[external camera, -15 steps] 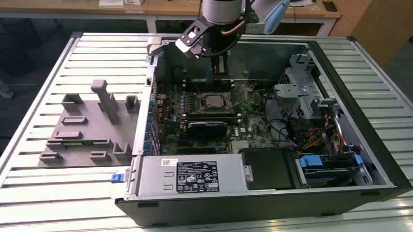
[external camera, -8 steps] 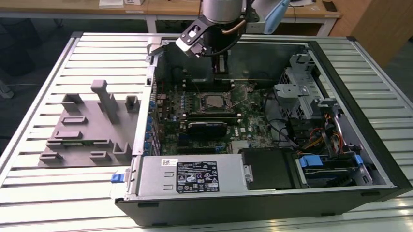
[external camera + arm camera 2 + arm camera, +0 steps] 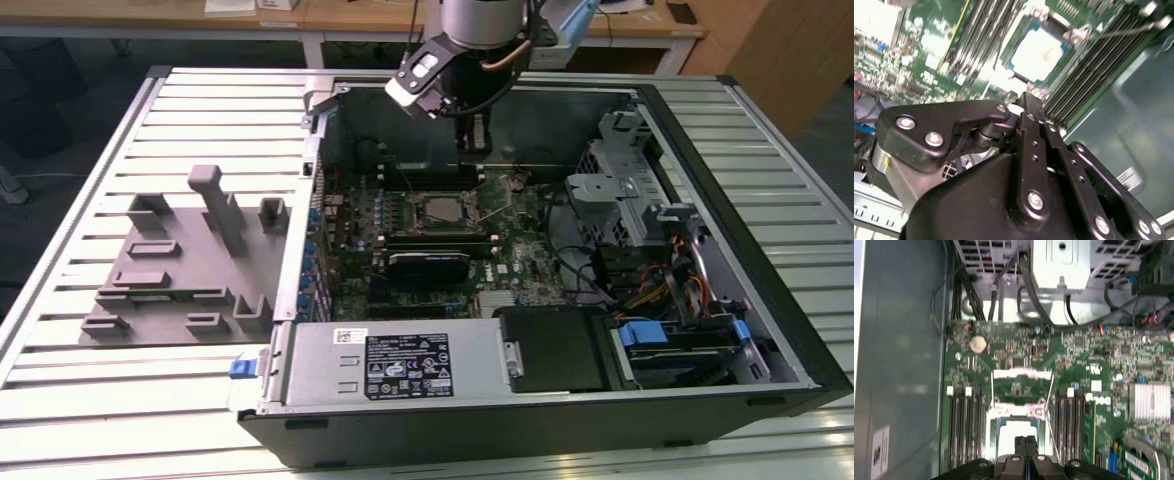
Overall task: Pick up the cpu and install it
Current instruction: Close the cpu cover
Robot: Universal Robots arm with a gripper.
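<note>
Nearest my wrist cameras: the black end effector, fingers pressed together with nothing between them. In the first wrist view the two fingertips meet along a thin seam. Below them I see the cpu, a pale square lying flat in the socket on the green motherboard, apart from the end effector. Banks of dark memory slots flank the socket on both sides. In the second wrist view the cpu shows bright beyond the fingertips, with a thin lever slanting just beside it.

Exterior view: the end effector hangs from the arm over the open case, above the far part of the motherboard. The cpu sits near the board's middle, nearer the camera than the fingertips. A grey fixture tray rests on the slatted tabletop, at the exterior view's left of the case — well apart from the end effector.
</note>
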